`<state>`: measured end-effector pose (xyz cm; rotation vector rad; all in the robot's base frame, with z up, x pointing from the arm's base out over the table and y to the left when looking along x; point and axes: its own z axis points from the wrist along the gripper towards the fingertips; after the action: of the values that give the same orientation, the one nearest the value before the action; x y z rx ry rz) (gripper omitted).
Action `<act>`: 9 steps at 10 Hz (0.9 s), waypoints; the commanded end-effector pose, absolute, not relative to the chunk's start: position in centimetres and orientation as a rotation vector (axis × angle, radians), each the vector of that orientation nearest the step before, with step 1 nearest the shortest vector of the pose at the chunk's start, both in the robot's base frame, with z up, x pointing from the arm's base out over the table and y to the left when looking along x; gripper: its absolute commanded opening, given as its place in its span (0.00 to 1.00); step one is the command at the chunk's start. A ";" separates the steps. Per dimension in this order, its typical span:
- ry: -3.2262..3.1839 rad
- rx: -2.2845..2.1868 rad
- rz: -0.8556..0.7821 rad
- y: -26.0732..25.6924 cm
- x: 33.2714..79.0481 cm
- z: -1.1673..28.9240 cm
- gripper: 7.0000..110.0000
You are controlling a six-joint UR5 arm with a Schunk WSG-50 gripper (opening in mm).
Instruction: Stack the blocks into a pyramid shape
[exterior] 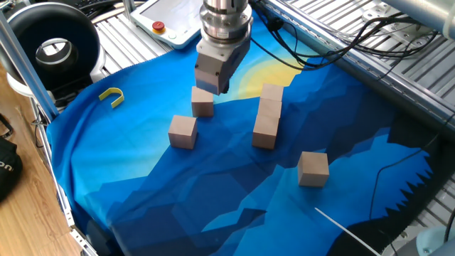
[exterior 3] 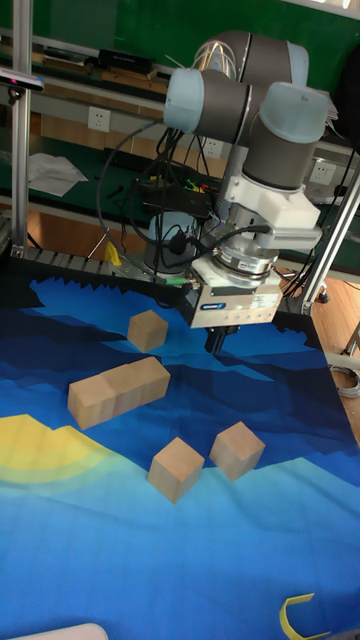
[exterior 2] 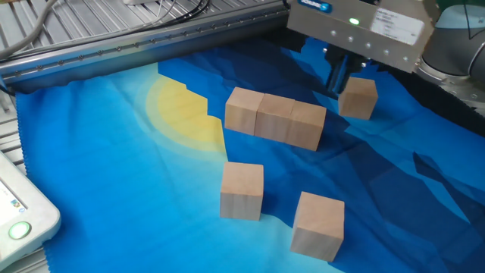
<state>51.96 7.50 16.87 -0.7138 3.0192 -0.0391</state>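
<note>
Wooden blocks: three touch in a row (exterior 2: 275, 120), three lie singly around it on the blue cloth (exterior: 142, 178). Above the gap between the row and the single block (exterior: 202, 101) nearest the yellow U-piece (exterior: 111, 96) hangs the gripper (exterior: 213, 89), holding nothing; finger spread unclear. Only the tall view shows most of the arm (exterior 3: 250, 110).

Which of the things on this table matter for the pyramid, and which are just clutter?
Job:
- row of three blocks
- three loose blocks
- gripper

Lying about:
- yellow U piece
- pendant with red button
- black ring
- cables
- blue cloth, just the surface
</note>
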 end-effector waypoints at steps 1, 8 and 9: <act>2.970 -0.813 0.020 8.6 52.3 16.9 0.00; 3.024 -0.736 0.053 8.4 51.7 17.1 0.00; 3.029 -0.718 0.068 8.6 51.7 17.1 0.00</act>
<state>51.72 7.90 16.98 -0.7537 3.0239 0.0142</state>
